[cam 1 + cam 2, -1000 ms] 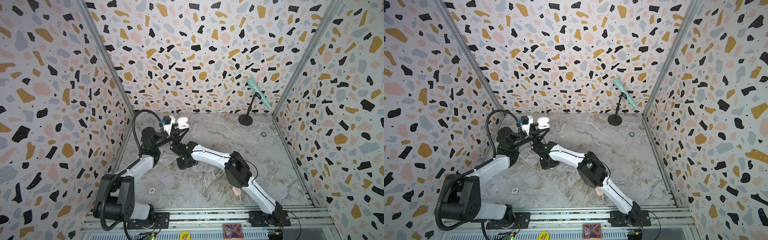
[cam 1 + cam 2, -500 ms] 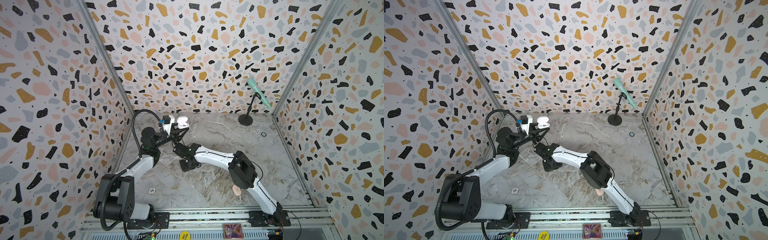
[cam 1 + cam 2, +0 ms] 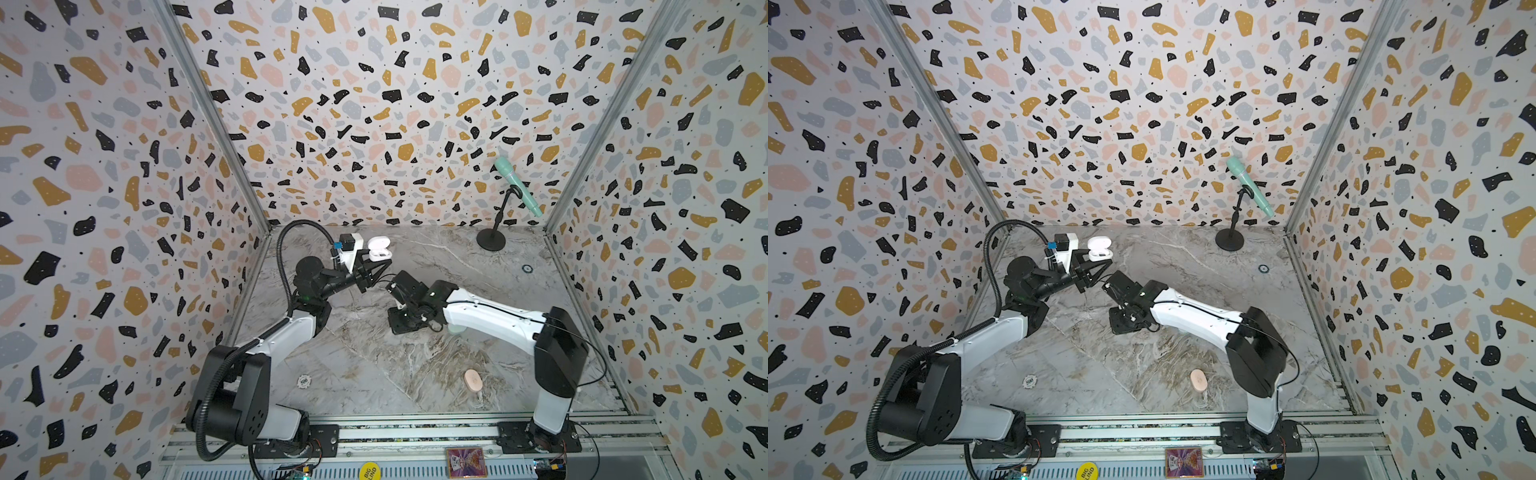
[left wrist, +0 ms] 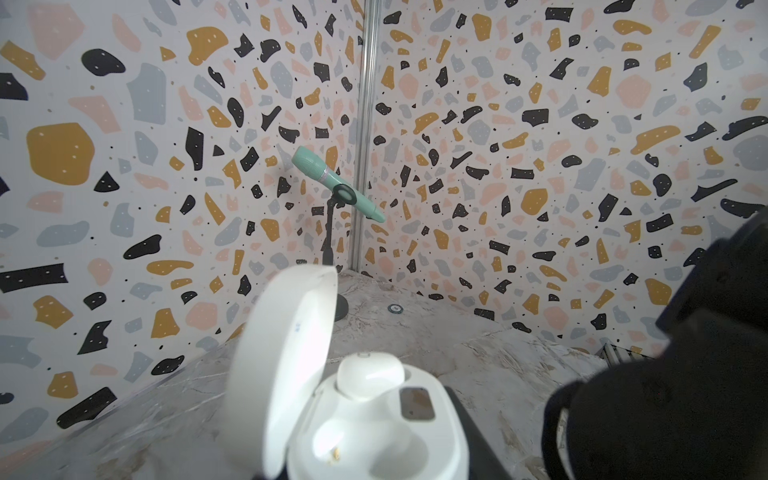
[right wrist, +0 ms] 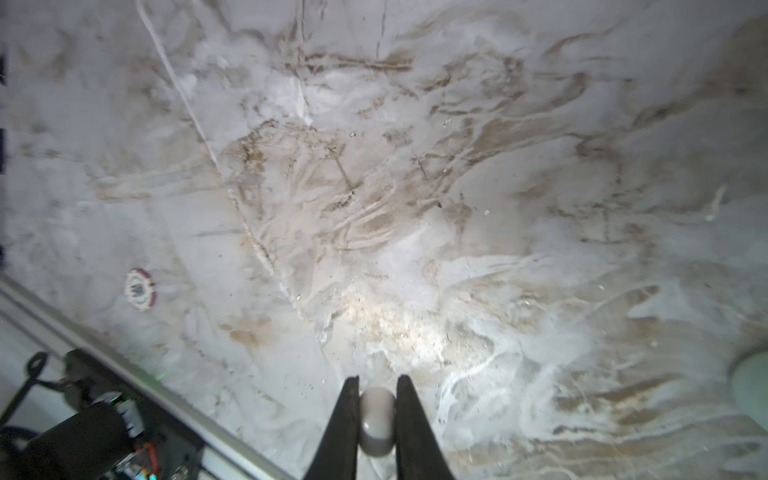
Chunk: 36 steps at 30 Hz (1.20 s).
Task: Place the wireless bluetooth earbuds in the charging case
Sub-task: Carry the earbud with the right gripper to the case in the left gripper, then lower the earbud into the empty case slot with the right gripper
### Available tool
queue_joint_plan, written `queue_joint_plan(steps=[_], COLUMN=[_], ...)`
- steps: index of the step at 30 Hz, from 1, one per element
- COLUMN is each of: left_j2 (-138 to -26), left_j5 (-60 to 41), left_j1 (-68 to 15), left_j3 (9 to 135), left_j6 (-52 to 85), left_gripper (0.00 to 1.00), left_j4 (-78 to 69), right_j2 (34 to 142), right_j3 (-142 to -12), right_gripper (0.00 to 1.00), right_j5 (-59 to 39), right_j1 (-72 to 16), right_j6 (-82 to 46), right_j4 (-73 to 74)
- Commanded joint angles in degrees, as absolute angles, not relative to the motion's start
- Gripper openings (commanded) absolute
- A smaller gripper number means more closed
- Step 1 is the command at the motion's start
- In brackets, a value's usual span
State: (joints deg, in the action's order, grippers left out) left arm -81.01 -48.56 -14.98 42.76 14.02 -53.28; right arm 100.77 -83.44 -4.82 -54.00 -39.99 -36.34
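Right gripper (image 5: 376, 384) pinches a white earbud (image 5: 376, 419) across its sides: tiny, light, slick, likely to pop free. Left gripper (image 3: 379, 262) clamps the open case (image 3: 380, 248).

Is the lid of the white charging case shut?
No: in the left wrist view the lid stands swung open above the white charging case, with one white earbud seated inside.

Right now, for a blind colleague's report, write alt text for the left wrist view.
A white rounded plastic charging case dominates the foreground, lid flipped open, one small white bean-shaped earbud seated in a well and the other well empty. Behind, a mint-green microphone stands in the corner.
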Motion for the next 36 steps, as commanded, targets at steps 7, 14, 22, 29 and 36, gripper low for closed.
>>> queue_joint_plan(steps=[7, 14, 22, 29, 36], left_j2=[-81.9, -82.4, -83.7, -85.5, -85.5], left_j5=[-45.2, -44.6, -43.7, -43.1, -42.3], left_j1=[-21.1, -25.3, -29.7, -32.0, -33.2], left_j3=[40.5, 40.0, 39.9, 39.5, 39.6], left_j6=[12.2, 9.3, 8.1, 11.1, 12.1], left_gripper=[0.33, 0.33, 0.33, 0.33, 0.33], left_j4=[-60.7, -61.4, -64.6, -70.6, -72.5], right_j2=[80.9, 73.6, 71.0, 71.3, 71.6], right_j3=[-79.1, -80.6, -82.6, -79.8, -76.5], right_gripper=[0.14, 0.14, 0.14, 0.14, 0.14], right_j5=[-12.5, -18.1, -22.0, -24.4, -24.7], right_j1=[-46.8, -42.0, -41.0, -41.0, -41.1], right_j6=[-41.4, -42.3, -45.1, -48.2, -49.7], right_j4=[-34.1, -33.2, -24.0, -15.8, -11.6])
